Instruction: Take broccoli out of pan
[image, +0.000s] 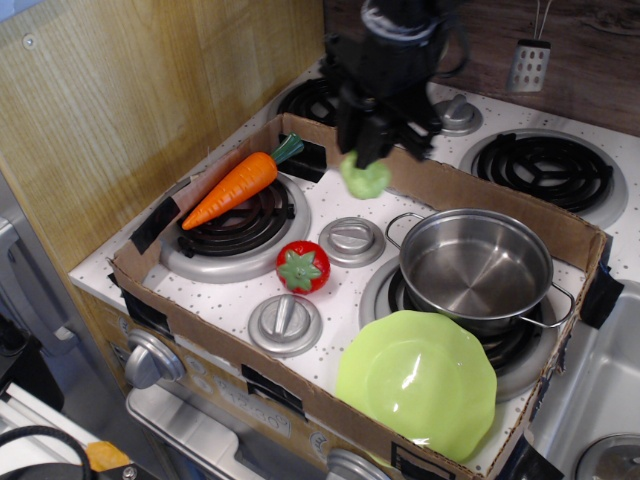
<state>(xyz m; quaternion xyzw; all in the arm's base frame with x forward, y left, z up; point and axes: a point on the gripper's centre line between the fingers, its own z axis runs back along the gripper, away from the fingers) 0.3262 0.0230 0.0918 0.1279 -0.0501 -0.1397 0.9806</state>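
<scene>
My black gripper (366, 160) is shut on the pale-green broccoli (365, 178) and holds it in the air above the back middle of the toy stove, over the white surface behind the silver knob. The pan (476, 268), a shiny steel pot with wire loop handles, stands on the right front burner, to the right of and below the gripper. Its inside shows bare steel.
A carrot (235, 187) lies on the left burner. A red tomato (302, 267) sits in the middle by two silver knobs (351, 240). A lime-green plate (418, 382) lies in front of the pan. A cardboard wall (470, 192) rings the stove; a wooden panel stands left.
</scene>
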